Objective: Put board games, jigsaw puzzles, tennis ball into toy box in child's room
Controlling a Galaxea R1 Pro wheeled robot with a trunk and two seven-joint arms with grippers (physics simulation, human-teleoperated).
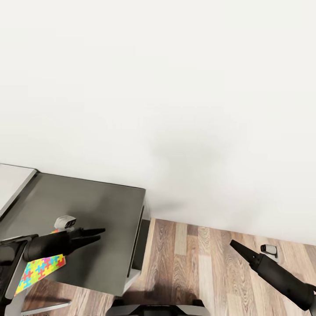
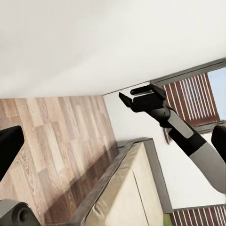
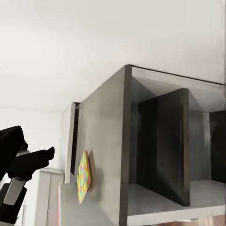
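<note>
one jigsaw puzzle [image 1: 40, 271] lies flat on the dark lower section of the counter [image 1: 101, 206], near its front edge, partly under the left pincer [image 1: 97, 234], whose two fingers look open with nothing between them. the right pincer [image 1: 235, 244] hangs over the wood plank floor [image 1: 193, 263], well apart from the counter; whether it is open or closed i cannot tell.
</note>
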